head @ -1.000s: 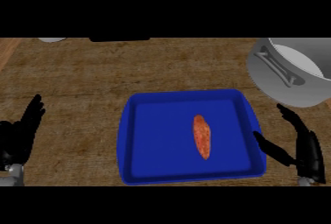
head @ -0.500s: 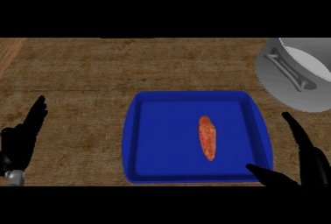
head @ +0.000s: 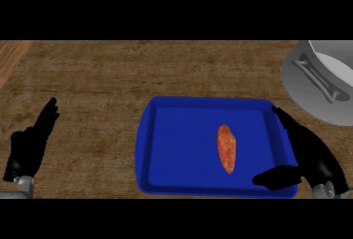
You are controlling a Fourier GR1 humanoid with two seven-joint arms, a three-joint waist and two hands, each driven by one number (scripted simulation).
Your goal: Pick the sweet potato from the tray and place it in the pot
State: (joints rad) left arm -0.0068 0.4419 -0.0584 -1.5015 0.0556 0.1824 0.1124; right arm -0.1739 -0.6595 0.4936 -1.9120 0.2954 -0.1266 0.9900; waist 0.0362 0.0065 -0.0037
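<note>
An orange sweet potato (head: 226, 148) lies front to back in the middle of the blue tray (head: 165, 149). The grey pot (head: 324, 81) with its handle stands at the upper right edge, partly cut off. My right hand (head: 312, 156) is open over the tray's right rim, fingers straight and pointing up the rim, thumb stretched left over the tray's near right corner, a short way from the sweet potato. My left hand (head: 31, 144) rests open at the left edge, fingers up.
The brown counter (head: 96, 79) spreads around the tray. A lighter wooden strip (head: 10, 58) shows at the far upper left.
My right hand has moved in and forward over the tray's right rim, closer to the sweet potato. The view has shifted slightly, and the pot sits further toward the right edge.
</note>
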